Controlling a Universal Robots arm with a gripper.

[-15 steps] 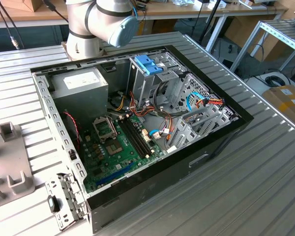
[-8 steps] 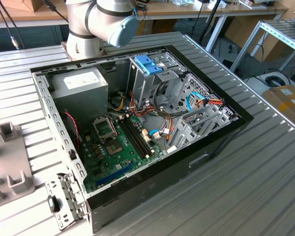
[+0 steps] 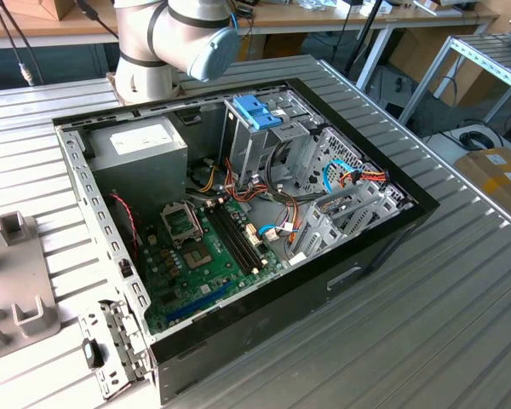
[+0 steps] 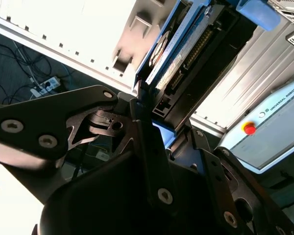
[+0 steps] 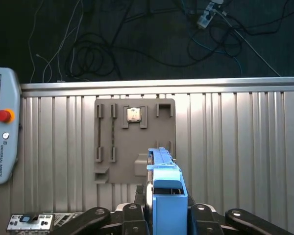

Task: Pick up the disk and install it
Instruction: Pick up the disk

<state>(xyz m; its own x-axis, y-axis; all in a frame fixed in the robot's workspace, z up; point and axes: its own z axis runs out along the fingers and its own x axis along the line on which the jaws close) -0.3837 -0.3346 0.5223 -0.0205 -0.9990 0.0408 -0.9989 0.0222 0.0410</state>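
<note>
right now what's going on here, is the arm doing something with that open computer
The arm's gripper is shut on the disk, a drive in its light-blue carrier rail, seen edge-on in both wrist views. In the first wrist view it hangs over a grey fixture plate on the ribbed table. The open computer case sits on the table in the exterior view; the disk is not yet installed in it.

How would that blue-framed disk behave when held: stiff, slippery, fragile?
Probably stiff: the disk juts straight from the hand without sagging. Its smooth plastic rail looks possibly slippery. The exposed connector edge suggests fragility.
</note>
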